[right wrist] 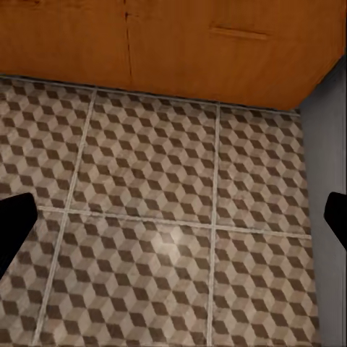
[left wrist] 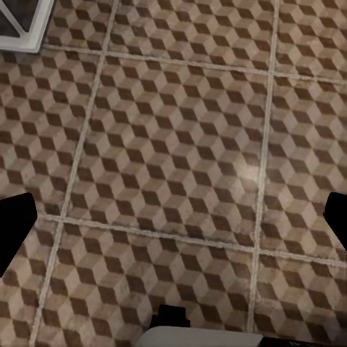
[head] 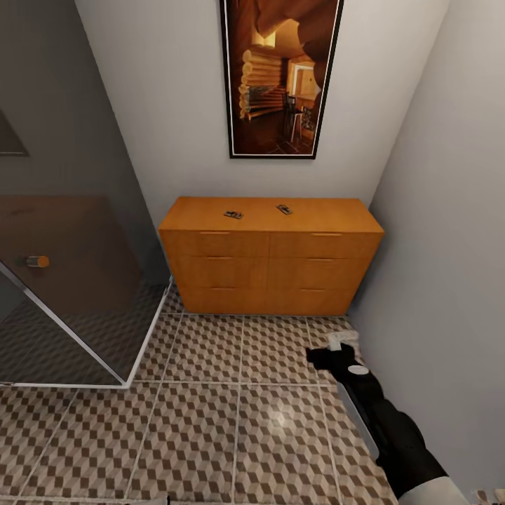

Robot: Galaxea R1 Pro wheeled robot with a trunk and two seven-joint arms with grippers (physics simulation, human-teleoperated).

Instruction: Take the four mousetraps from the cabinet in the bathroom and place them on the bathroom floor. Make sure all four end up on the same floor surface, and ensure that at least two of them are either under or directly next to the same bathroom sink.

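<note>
Orange-brown cabinet (head: pixel 270 256) stands against the back wall under a framed picture (head: pixel 280 73), drawers shut. Two mousetraps lie on its top — one (head: pixel 233 214) left of centre, the other (head: pixel 284 209) just right of centre, well apart from each other; wire parts too small to make out. Cube-pattern bathroom floor (head: pixel 210 421) runs in front. A dark glass shower enclosure (head: pixel 63 280) sits at left, a small orange item (head: pixel 36 261) seen through it — possibly a handle.

Right arm reaches forward low along the right wall, right gripper (head: pixel 340 344) near the cabinet's lower right corner, holding nothing. In the right wrist view, dark fingertips (right wrist: pixel 14 224) sit at both picture edges — jaws wide, over tile near the cabinet front (right wrist: pixel 173 43). Left wrist view: fingertips (left wrist: pixel 14 224) likewise spread wide, empty, above bare floor (left wrist: pixel 173 159).
</note>
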